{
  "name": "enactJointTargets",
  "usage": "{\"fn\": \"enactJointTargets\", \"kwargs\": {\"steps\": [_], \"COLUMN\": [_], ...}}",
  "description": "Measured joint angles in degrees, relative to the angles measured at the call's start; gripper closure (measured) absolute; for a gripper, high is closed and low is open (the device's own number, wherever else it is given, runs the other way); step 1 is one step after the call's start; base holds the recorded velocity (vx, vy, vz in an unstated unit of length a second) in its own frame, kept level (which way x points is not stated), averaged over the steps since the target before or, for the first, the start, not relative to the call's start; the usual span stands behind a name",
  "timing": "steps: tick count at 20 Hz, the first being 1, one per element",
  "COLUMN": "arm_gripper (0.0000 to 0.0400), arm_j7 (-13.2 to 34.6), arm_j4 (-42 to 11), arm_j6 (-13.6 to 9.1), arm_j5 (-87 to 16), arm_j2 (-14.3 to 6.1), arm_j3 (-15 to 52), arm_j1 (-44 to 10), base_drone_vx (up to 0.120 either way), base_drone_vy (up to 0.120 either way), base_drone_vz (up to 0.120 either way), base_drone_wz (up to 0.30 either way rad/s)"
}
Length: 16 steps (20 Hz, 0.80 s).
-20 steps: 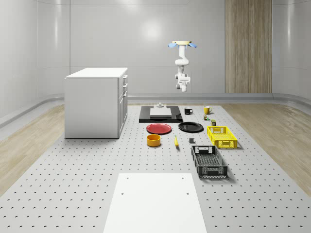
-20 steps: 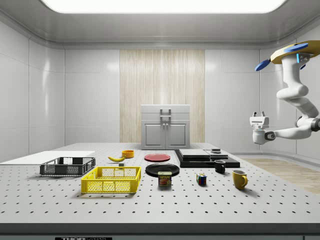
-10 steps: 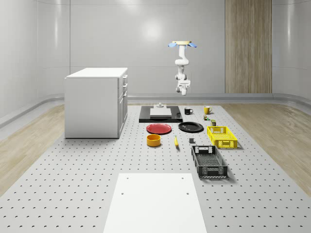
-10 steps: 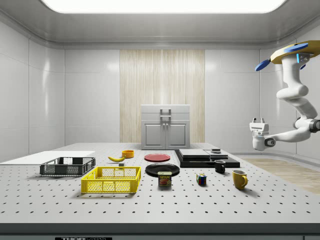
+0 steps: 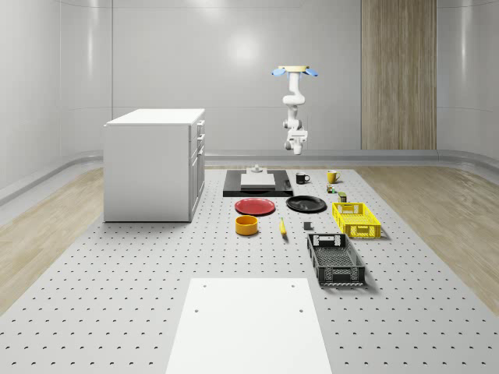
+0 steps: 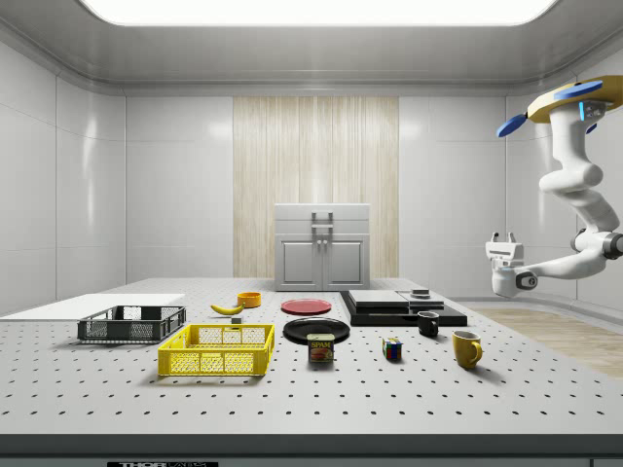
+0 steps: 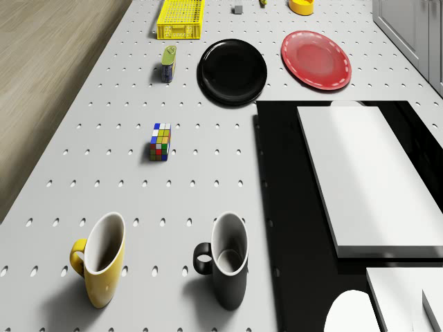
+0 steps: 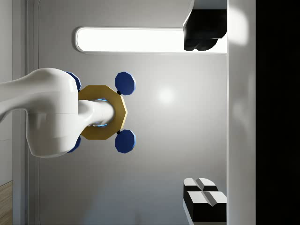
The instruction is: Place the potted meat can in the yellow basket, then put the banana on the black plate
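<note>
Right now the potted meat can (image 6: 321,348) stands upright on the table, just beside the near corner of the yellow basket (image 6: 216,362) and close to the black plate (image 6: 315,330), untouched. The banana (image 6: 227,308) lies further back, past the basket. The step in hand looks like the approach to the can. The gripper (image 6: 502,236) is well apart from it, high at the side view's right, fingers turned up toward the drone (image 6: 569,97), which hovers over the mug end of the table. The jaws are spread w/ nothing between them. To do it well, I'd swing the wrist round to face down first, then bring drone and arm over the can, clear of the Rubik's cube (image 7: 160,142) and both mugs, and come straight down so the fingers straddle the can's narrow sides w/o nudging it into the basket wall. Hard to make out: the can's exact facing, approx. only from the drone view; the banana's curve direction; and the wrist camera gives no look at the table.
</note>
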Motion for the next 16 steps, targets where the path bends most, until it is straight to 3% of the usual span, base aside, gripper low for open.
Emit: {"fn": "enactJointTargets", "kwargs": {"steps": [16], "arm_gripper": [0.0], "arm_j7": [-0.03], "arm_j4": [-0.2], "arm_j6": [0.53], "arm_j5": [-0.08], "arm_j2": [-0.36], "arm_j3": [0.13], "arm_j1": [-0.11], "base_drone_vx": [0.12], "base_drone_vy": [0.12], "base_drone_vz": [0.0], "base_drone_wz": [0.0]}}
